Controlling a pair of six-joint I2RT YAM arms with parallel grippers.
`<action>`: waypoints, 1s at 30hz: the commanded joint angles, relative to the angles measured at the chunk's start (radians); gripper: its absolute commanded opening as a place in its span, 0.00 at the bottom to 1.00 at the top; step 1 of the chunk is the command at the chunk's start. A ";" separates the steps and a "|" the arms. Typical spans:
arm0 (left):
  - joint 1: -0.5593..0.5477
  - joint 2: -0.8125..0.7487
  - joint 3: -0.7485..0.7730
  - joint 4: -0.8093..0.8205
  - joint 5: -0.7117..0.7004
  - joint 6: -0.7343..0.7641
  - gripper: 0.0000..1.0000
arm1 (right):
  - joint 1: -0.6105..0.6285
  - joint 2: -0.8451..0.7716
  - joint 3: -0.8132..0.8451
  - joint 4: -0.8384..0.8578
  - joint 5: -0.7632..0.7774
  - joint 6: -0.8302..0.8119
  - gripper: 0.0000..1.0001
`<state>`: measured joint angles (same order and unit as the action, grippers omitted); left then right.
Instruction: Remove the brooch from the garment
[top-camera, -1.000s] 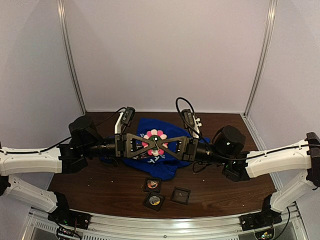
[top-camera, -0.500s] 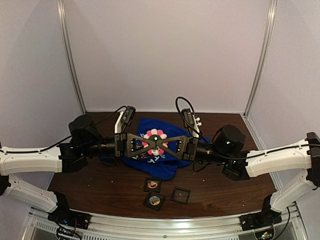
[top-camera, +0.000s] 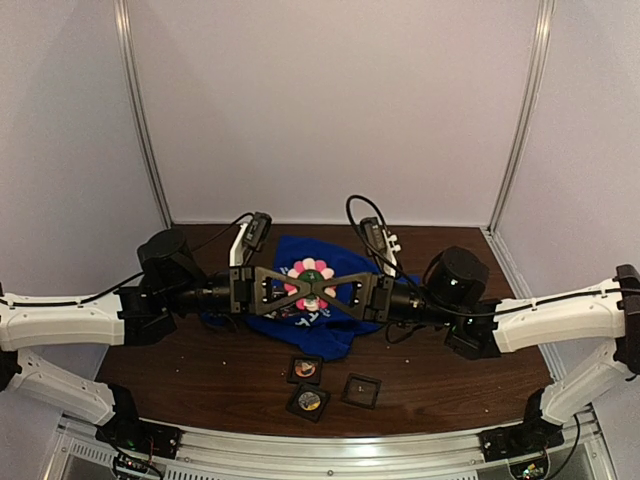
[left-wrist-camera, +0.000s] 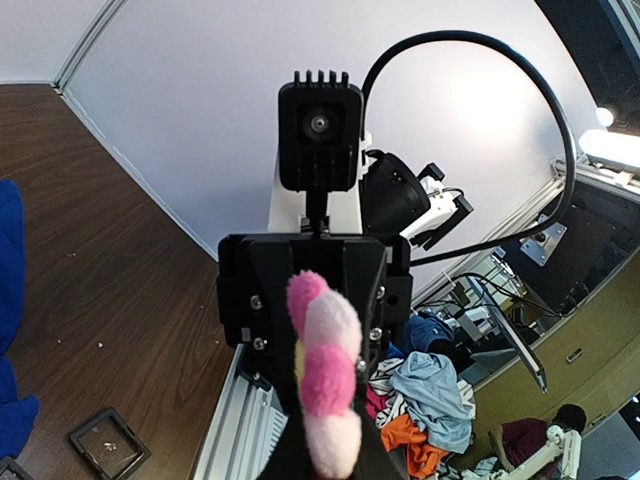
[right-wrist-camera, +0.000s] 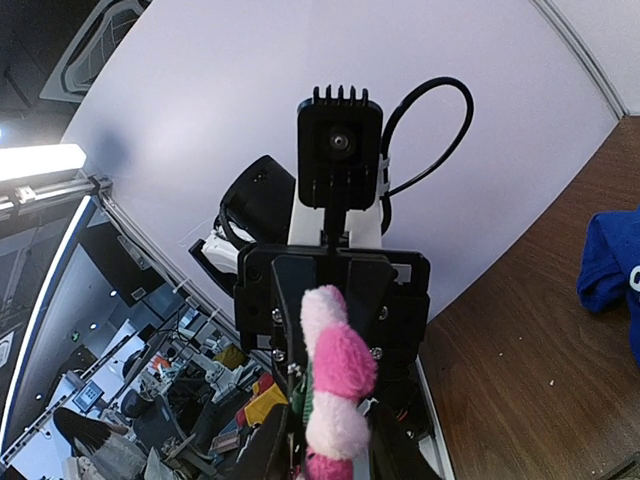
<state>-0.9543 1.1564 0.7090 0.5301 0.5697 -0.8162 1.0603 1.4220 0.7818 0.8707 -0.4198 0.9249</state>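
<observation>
Both arms reach in from left and right and meet nose to nose over table (top-camera: 450, 370) centre.

Brooch (top-camera: 311, 270): plush flower, pink and white petals, dark centre. It sits at the meeting point of the two claws, above the garment (top-camera: 335, 335).

L claw (top-camera: 303, 292): fingers pressed in on the brooch from the left side. L wrist view has petals (left-wrist-camera: 322, 370) edge-on between its fingers, with the R claw's body right behind.

R claw (top-camera: 320, 292): fingers flank the same flower from the right. R wrist view has petals (right-wrist-camera: 338, 385) edge-on between them. Can't tell if it's pinching or just alongside.

Garment: blue tee, crumpled, flat on table under both claws. It shows only at the frame edge in the wrist views (left-wrist-camera: 8, 260) (right-wrist-camera: 610, 270). Can't tell if the pin is still in the cloth.

Near side of shirt: three small black square cases (top-camera: 309, 401), close together.
</observation>
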 joint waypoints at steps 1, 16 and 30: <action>-0.008 -0.009 0.005 0.032 -0.006 -0.010 0.00 | 0.010 -0.043 0.037 -0.180 0.023 -0.118 0.37; -0.007 -0.055 0.008 -0.062 0.012 0.008 0.00 | 0.018 -0.278 -0.062 -0.543 0.249 -0.380 0.90; -0.008 -0.066 0.034 -0.217 -0.004 0.051 0.00 | 0.040 -0.213 0.025 -0.514 0.177 -0.352 0.85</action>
<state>-0.9577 1.1099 0.7170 0.3561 0.5755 -0.8078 1.1004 1.1995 0.7479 0.3248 -0.1822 0.5301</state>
